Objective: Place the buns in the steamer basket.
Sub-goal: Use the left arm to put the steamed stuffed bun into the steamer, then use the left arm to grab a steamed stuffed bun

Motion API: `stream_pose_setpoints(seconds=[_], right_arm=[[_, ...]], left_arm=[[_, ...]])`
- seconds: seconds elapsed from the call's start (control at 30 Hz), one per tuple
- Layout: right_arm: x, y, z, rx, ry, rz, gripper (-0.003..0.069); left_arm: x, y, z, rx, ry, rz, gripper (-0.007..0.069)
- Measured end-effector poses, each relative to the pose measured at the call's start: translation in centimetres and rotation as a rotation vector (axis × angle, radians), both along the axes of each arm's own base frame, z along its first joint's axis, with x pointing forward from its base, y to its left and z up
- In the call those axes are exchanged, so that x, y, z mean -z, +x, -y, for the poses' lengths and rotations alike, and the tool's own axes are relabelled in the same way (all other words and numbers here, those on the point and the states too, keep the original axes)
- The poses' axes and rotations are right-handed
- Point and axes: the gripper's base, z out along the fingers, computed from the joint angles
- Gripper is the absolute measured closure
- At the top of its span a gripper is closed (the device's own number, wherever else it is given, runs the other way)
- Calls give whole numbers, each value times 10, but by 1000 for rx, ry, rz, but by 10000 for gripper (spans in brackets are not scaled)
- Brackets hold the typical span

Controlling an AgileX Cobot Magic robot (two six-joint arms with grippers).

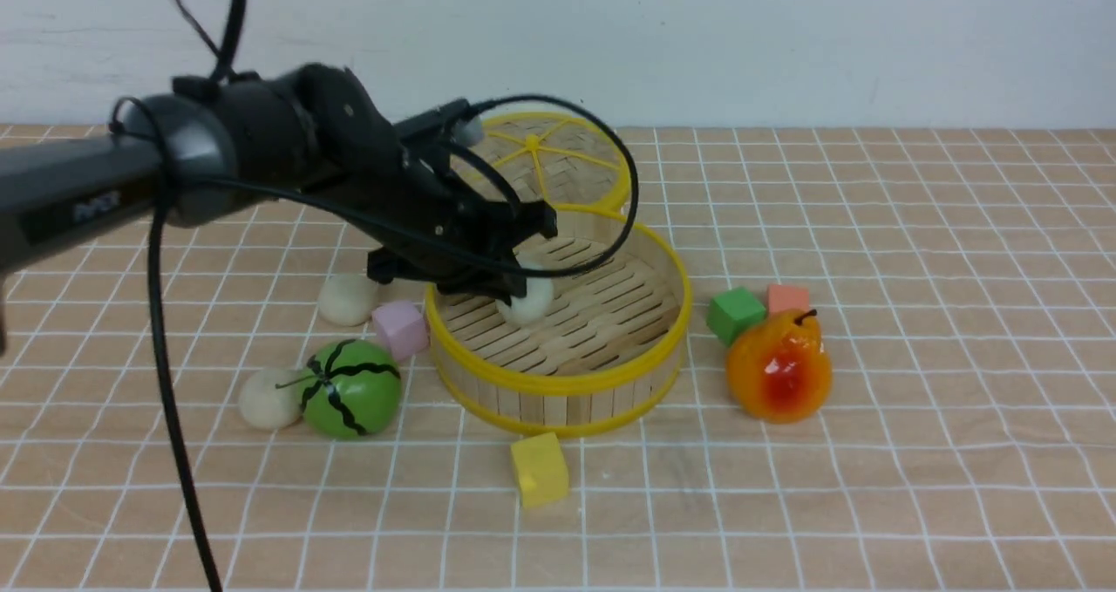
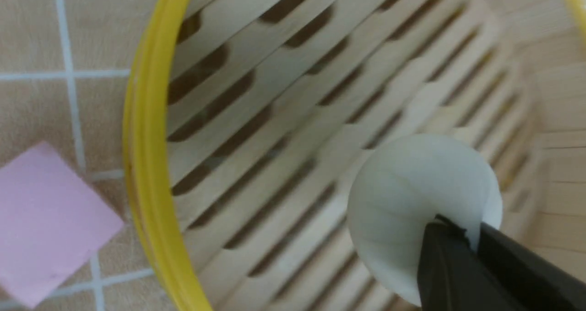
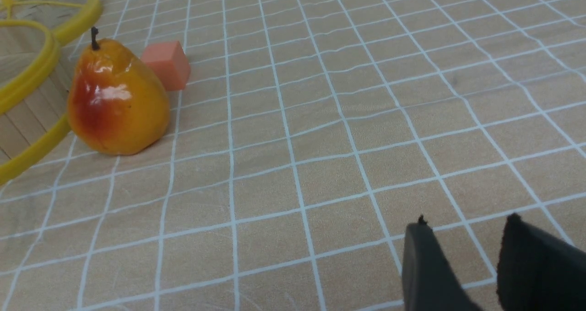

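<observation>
The steamer basket [image 1: 558,383] stands mid-table, round bamboo with yellow rims. One cream-white bun [image 1: 532,302] hangs low over its slatted floor, near the left wall. My left gripper [image 1: 513,294] reaches in from the left and is shut on that bun. In the left wrist view the black fingertips [image 2: 446,244] pinch the edge of the bun [image 2: 412,187] just inside the basket rim [image 2: 146,141]. Two more buns [image 1: 347,298] [image 1: 268,398] lie on the cloth left of the basket. My right gripper [image 3: 467,221] hovers open over bare cloth, nothing between its fingers.
A woven lid [image 1: 558,160] lies behind the basket. A pink cube [image 1: 399,329] and green watermelon toy [image 1: 350,389] sit left of it among the buns. A yellow cube [image 1: 539,468] lies in front; a pear [image 1: 779,365], green cube [image 1: 735,313] and orange cube [image 1: 788,297] sit right.
</observation>
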Motion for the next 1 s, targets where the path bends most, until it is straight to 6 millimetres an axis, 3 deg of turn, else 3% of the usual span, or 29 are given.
stream_pose_setpoints(seconds=[0.17,0.6,0.77,1.0], right_arm=[[0,0,0,0,0,0,418],[0,0,0,0,0,0,418],[0,0,0,0,0,0,418],[0,0,0,0,0,0,418]], left_arm=[[10,2,1,-4,1,-18,568],[6,1,3,15,-5,-45,301],[-18,-1,2,60,21,-16,278],[-88,-18,-25,154,328,96,278]])
